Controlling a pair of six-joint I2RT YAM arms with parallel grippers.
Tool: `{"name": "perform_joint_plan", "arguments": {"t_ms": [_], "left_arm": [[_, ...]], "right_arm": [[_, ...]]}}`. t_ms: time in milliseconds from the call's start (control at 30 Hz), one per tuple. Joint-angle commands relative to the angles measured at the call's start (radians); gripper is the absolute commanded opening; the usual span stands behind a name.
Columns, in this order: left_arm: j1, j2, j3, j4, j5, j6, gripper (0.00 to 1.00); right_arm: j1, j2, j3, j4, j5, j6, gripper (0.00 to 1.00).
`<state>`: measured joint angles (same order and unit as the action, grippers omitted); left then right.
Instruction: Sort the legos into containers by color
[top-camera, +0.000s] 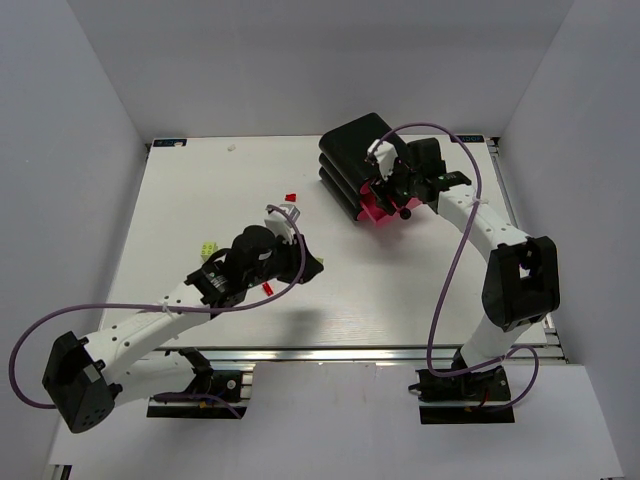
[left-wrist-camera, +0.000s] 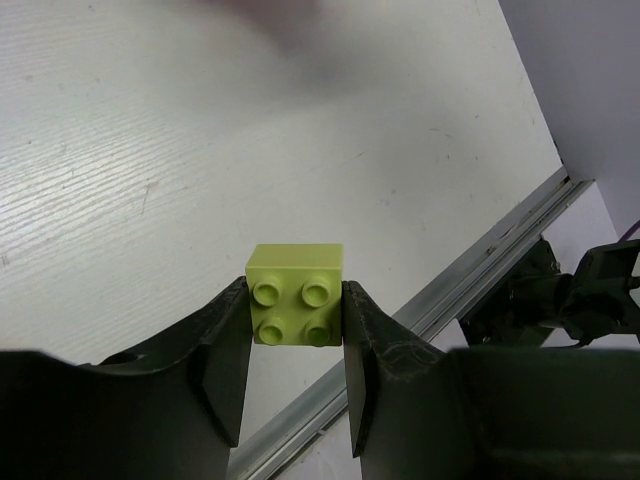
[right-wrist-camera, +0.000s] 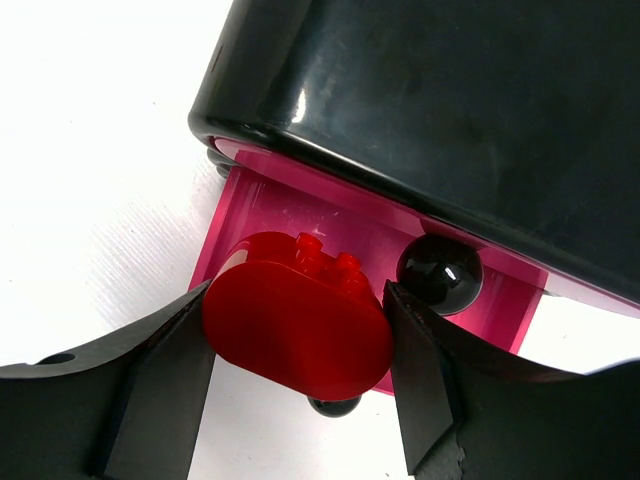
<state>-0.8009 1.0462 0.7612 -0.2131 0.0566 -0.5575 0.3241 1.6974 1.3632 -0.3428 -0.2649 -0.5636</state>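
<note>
So far: sorting looks less than half done. Each arm carries one brick, and I judge that neither has been dropped into a drawer yet.
Left gripper: the left gripper (left-wrist-camera: 296, 302) has its jaws drawn narrow onto a yellow-green brick (left-wrist-camera: 296, 262), one finger on each side, lifted clear of the white table (left-wrist-camera: 150, 150).
Right gripper: the right gripper (right-wrist-camera: 295, 300) has its jaws set fairly wide and clamped on a red brick (right-wrist-camera: 300, 335), directly over the pulled-out pink drawer (right-wrist-camera: 240, 205).
Containers: the black cabinet (top-camera: 352, 150) sits at the far right of the table. One pink drawer is slid out toward the near side. I cannot tell which of the stack it is, and its contents are hidden.
Left to do: a loose red piece (top-camera: 291, 196) lies just left of the cabinet. A second red piece (top-camera: 268, 288) lies beside the left arm, and yellow-green pieces (top-camera: 207, 248) lie farther left. No dark green brick shows.
Yellow-green brick: small and square, a matte pale lime, with four round studs facing the wrist camera.
Red brick: glossy, with a rounded oval outline and a smooth face toward the camera. Its studs are on the far side.
Knob: a dark shiny round knob (right-wrist-camera: 440, 272) on the drawer front, just right of the red brick.
</note>
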Motion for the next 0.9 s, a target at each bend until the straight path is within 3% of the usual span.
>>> {"name": "perform_joint_plan", "arguments": {"t_ms": [0,300,367,400,633,733,833,867], "left_arm": [[-0.014,0.008,0.055,0.041,0.029,0.002,0.22],[-0.014,0.035,0.078,0.043,0.035,-0.004,0.22],[-0.014,0.043,0.085,0.041,0.038,-0.004,0.22],[-0.014,0.044,0.087,0.041,0.037,-0.002,0.22],[-0.014,0.046,0.089,0.041,0.038,-0.002,0.22],[-0.014,0.058,0.095,0.046,0.040,-0.001,0.22],[-0.014,0.098,0.118,0.063,0.046,0.008,0.19],[-0.014,0.116,0.130,0.067,0.046,0.014,0.18]], "right_arm": [[-0.016,-0.008,0.037,0.008,-0.005,0.001,0.64],[-0.031,-0.005,0.025,0.011,-0.022,0.002,0.68],[-0.034,-0.004,0.025,0.008,-0.025,0.002,0.79],[-0.039,-0.002,0.027,0.008,-0.027,0.002,0.89],[-0.053,-0.005,0.020,0.004,-0.057,0.011,0.86],[-0.059,-0.051,0.014,-0.016,-0.101,0.025,0.80],[-0.062,-0.165,-0.053,0.007,-0.128,0.071,0.65],[-0.066,-0.204,-0.084,0.028,-0.131,0.114,0.34]]}}
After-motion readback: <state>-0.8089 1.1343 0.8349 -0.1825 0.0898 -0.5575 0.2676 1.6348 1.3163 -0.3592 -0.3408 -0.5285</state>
